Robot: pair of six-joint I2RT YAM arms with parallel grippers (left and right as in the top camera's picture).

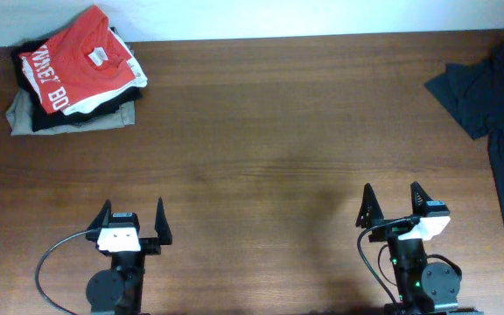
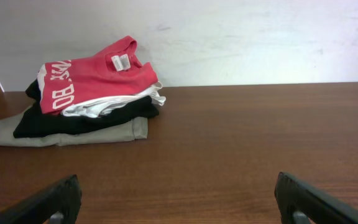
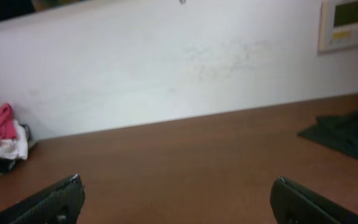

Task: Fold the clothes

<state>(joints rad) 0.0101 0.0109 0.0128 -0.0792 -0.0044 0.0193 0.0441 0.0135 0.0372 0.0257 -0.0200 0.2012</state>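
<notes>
The red T-shirt (image 1: 75, 59) lies folded on top of the stack of garments (image 1: 68, 121), against the wall at the far left of the table (image 1: 278, 114). Under it in the stack are a white layer (image 2: 104, 107), then black (image 2: 73, 121), then a khaki piece (image 2: 73, 135) at the bottom.

It looks like thin knit cotton, so probably light, limp and not fragile. It would sag and unfold if lifted by one point, and it could drag the white layer along. The best hold is likely a pinch on two free corners of the top fold, one per arm, well away from the layers below.

The packet sits skewed on the stack. Its long axis appears to run diagonally, from the stack's near-left corner toward the wall. The neck tag (image 2: 120, 61) faces up at the wall end, and the white lettering (image 2: 67, 90) runs along the left edge.

Both arms are well apart from the stack, at the table's near side. The left gripper (image 1: 132, 210) has its fingers spread wide and holds nothing – the right gripper (image 1: 392, 197) is the same. A dark garment (image 1: 497, 96) lies far across the table from the stack.
</notes>
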